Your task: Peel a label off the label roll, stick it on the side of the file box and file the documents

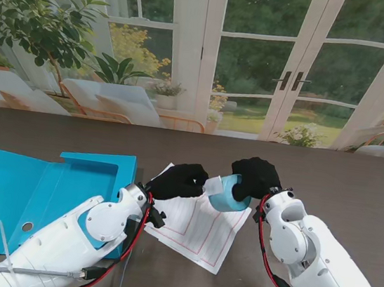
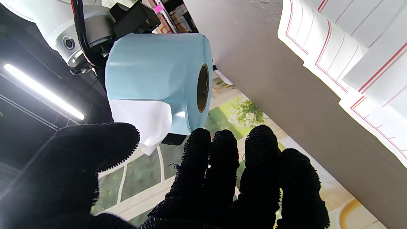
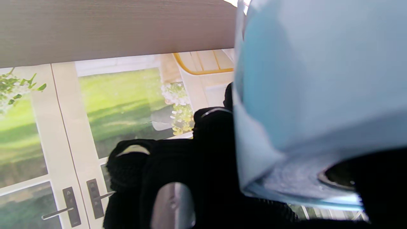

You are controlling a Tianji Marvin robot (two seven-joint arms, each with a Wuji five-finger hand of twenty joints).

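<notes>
The light blue label roll (image 1: 230, 194) is held above the table in my black-gloved right hand (image 1: 255, 176), which is shut on it. A white label flap (image 1: 213, 184) stands peeled off the roll's left side. My left hand (image 1: 180, 181) reaches to that flap. In the left wrist view the label flap (image 2: 143, 122) hangs from the roll (image 2: 155, 82) between thumb and forefinger of the left hand (image 2: 206, 184), which stay apart. The roll (image 3: 318, 79) fills the right wrist view beside the right hand (image 3: 190, 178). The open blue file box (image 1: 30, 193) lies at the left. White red-lined documents (image 1: 202, 230) lie under the hands.
The dark table (image 1: 342, 184) stretches right and away from me. The documents (image 2: 349, 47) overlap in a loose pile next to the file box's right edge. Glass doors and plants stand behind the table's far edge.
</notes>
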